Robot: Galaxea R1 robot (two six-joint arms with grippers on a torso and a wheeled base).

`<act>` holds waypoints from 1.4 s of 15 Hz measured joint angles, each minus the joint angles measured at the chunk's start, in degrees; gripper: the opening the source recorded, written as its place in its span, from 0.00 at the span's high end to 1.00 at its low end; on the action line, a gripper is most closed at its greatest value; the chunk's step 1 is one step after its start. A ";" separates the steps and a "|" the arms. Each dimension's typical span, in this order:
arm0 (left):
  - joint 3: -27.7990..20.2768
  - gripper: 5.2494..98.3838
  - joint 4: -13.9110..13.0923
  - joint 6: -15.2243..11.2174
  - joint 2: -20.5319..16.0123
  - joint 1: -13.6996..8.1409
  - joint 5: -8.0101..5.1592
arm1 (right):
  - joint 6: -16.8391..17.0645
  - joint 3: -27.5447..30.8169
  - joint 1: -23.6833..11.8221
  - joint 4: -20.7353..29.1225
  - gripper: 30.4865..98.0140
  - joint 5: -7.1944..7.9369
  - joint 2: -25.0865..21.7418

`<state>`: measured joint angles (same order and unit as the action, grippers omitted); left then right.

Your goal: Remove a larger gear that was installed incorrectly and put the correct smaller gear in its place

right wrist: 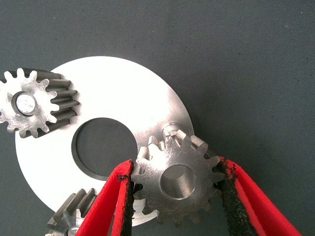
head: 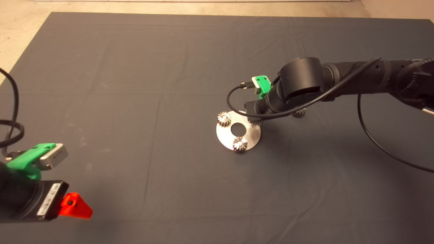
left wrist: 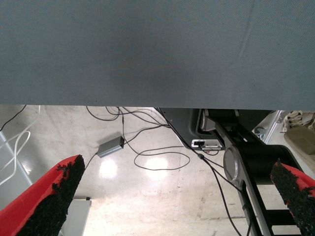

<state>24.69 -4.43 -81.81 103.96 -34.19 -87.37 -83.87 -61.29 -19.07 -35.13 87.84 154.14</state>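
Note:
My right gripper (right wrist: 174,169) is shut on a small grey steel gear (right wrist: 179,182), the smaller gear, and holds it over the rim of the round silver plate (right wrist: 113,83). A bare pin (right wrist: 170,130) shows just beyond the held gear, whose hole is off the pin. Two other small gears sit on pins on the plate (head: 251,135), one at its far left (head: 224,118) and one at its near edge (head: 240,144). A darker gear (head: 299,113), seemingly the larger gear, lies on the mat to the right of the plate, half hidden under my right arm (head: 298,81).
My left gripper (head: 76,206) is parked at the mat's lower left, open and empty. Its wrist view shows the mat's edge, the floor with cables (left wrist: 157,157) and the robot's base. The plate has a large central hole (head: 238,128).

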 measured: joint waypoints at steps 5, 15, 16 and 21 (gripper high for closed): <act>0.00 0.00 0.00 0.01 0.00 0.00 0.00 | 0.05 0.00 0.00 -0.33 0.87 -0.01 0.00; 0.09 0.00 0.02 0.01 0.01 0.01 0.00 | 0.24 0.00 0.00 -1.39 0.87 0.01 0.02; 0.09 0.00 0.05 0.01 0.01 0.02 0.00 | 0.27 0.00 0.00 -1.61 0.87 -0.02 0.02; 0.09 0.00 0.41 0.01 0.01 0.00 0.00 | 0.41 0.00 0.00 -2.38 0.87 -0.02 0.00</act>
<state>24.77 -4.01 -81.80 103.97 -34.19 -87.37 -83.46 -61.29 -19.07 -37.51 87.82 154.14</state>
